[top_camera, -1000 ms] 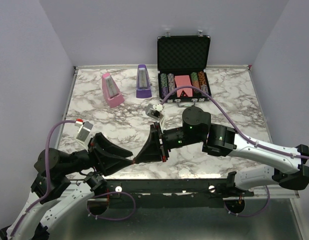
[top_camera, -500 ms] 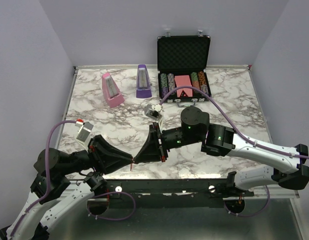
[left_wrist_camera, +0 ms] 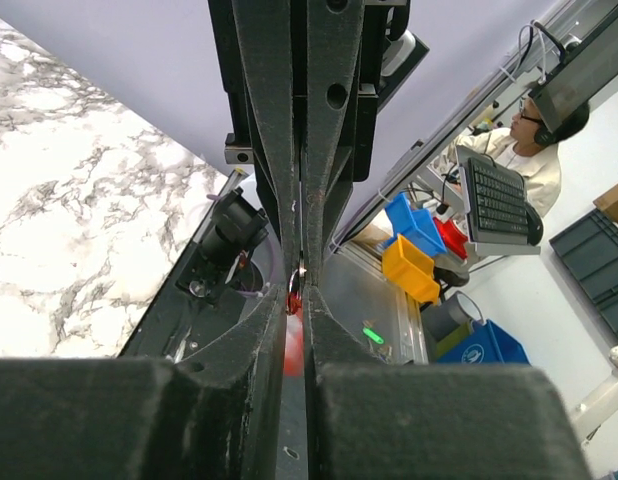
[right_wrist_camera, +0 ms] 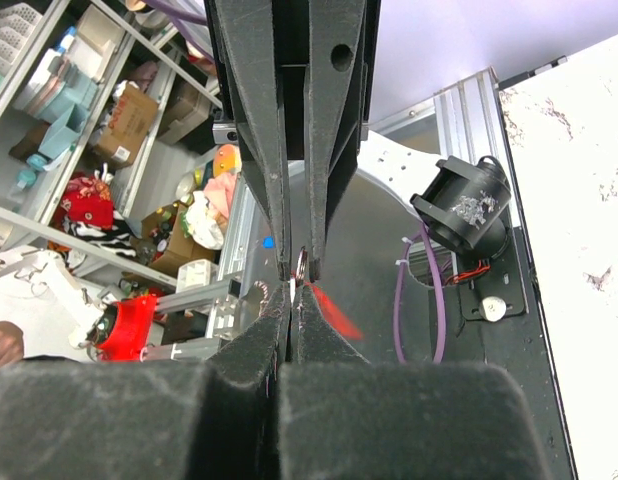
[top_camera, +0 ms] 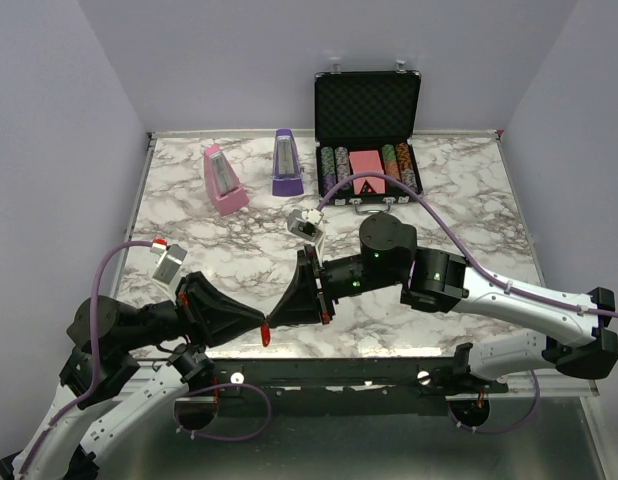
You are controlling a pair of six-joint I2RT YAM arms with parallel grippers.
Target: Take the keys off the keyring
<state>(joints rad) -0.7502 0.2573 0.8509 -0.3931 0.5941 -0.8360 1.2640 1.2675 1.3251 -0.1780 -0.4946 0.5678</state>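
My two grippers meet tip to tip above the table's front edge. The left gripper [top_camera: 261, 322] comes from the left, the right gripper [top_camera: 273, 321] from the right. The keyring's red tag [top_camera: 265, 339] hangs just below the tips. In the left wrist view the left gripper [left_wrist_camera: 301, 300] is shut on the thin metal ring [left_wrist_camera: 302, 274], with the red tag [left_wrist_camera: 293, 345] blurred in the gap. In the right wrist view the right gripper [right_wrist_camera: 292, 298] is shut on the thin metal ring [right_wrist_camera: 302, 264].
At the back stand a pink metronome [top_camera: 224, 180], a purple metronome [top_camera: 286, 162] and an open black case [top_camera: 367, 105] holding poker chips and a pink card block [top_camera: 366, 163]. The table's front edge [top_camera: 389, 350] runs just below the grippers.
The red tag has dropped into view below the meeting fingertips. The right arm has shifted slightly left. The left arm has hardly moved.
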